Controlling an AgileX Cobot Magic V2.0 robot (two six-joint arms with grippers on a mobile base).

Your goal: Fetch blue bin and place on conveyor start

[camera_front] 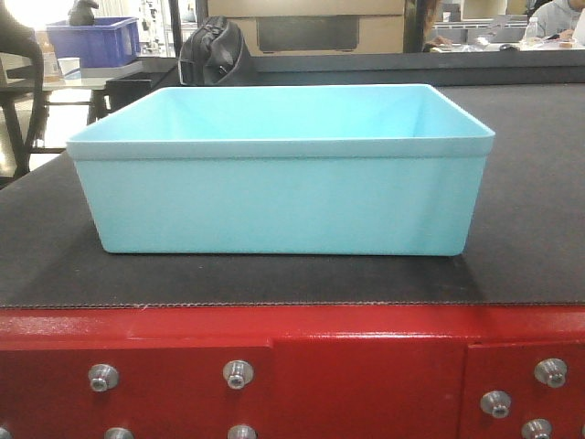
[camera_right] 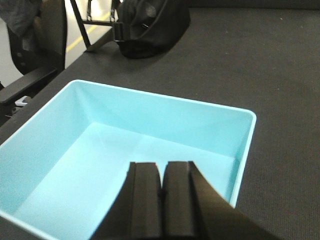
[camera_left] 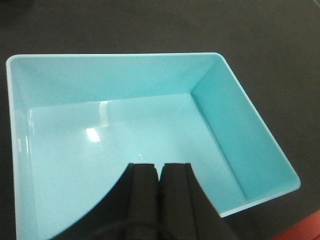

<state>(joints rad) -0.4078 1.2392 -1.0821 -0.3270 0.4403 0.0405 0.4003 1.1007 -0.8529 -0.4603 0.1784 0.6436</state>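
The light aqua-blue bin (camera_front: 279,174) stands upright and empty on the dark grey textured belt (camera_front: 530,183), close behind the glossy red panel (camera_front: 366,366) with silver bolts at the conveyor start. It also shows in the left wrist view (camera_left: 120,140) and the right wrist view (camera_right: 125,145). My left gripper (camera_left: 160,167) is shut and empty, above the bin's inside. My right gripper (camera_right: 161,165) is shut and empty, also above the bin's inside. Neither gripper shows in the front view.
A black bag (camera_front: 212,50) lies at the belt's far edge, also in the right wrist view (camera_right: 150,22). A dark royal-blue crate (camera_front: 91,38) stands on a table at the back left. A black chair (camera_right: 35,45) stands left of the belt.
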